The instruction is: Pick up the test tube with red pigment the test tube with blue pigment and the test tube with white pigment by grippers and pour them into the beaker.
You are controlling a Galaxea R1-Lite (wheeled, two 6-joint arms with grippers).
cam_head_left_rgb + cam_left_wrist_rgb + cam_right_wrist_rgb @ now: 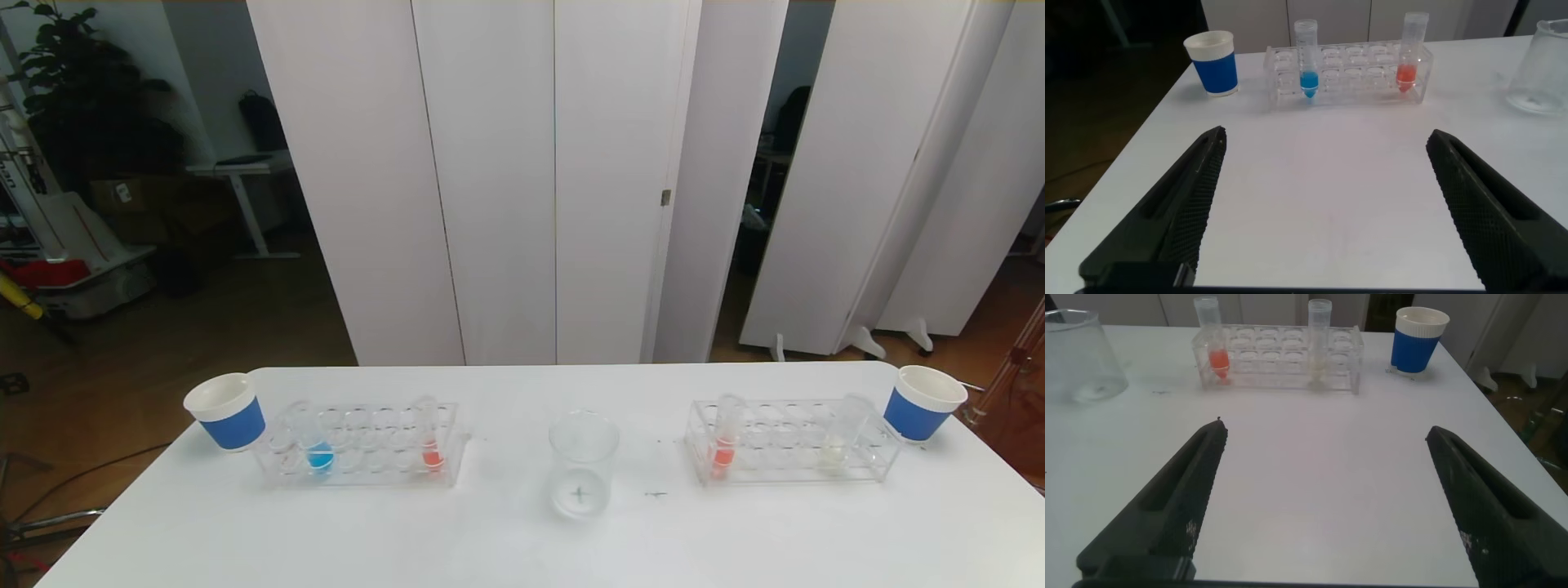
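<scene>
Both grippers hang above the near part of the white table (506, 539), each with its two dark tapered fingers spread wide and nothing between them. Neither shows in the head view; each appears only in its own wrist view. Left gripper (1327, 208) faces the rack to the left of the beaker; right gripper (1327, 502) faces the rack to the right of the beaker. Neither touches anything.

At the table's middle stands the beaker (582, 464), clear, upright, with a flared rim, and apart from both racks.

Left of the beaker lies a clear plastic rack (363, 445). Upright in it are the test tube with blue pigment (314, 441), at the rack end farther from the beaker, and a test tube with orange-red pigment (429, 443), at the end nearer the beaker. Beyond that rack, farther from the beaker, a white cup with a blue band (228, 411) stands at the table's edge.

Right of the beaker lies a second clear rack (792, 443). Upright in it are another test tube with orange-red pigment (725, 441), at the end nearer the beaker, and the test tube with white pigment (841, 437), toward the farther end. Beyond that rack, farther from the beaker, a second blue-banded white cup (922, 403) stands near the table's corner.

Behind the table, white folding panels (522, 180) stand upright.
</scene>
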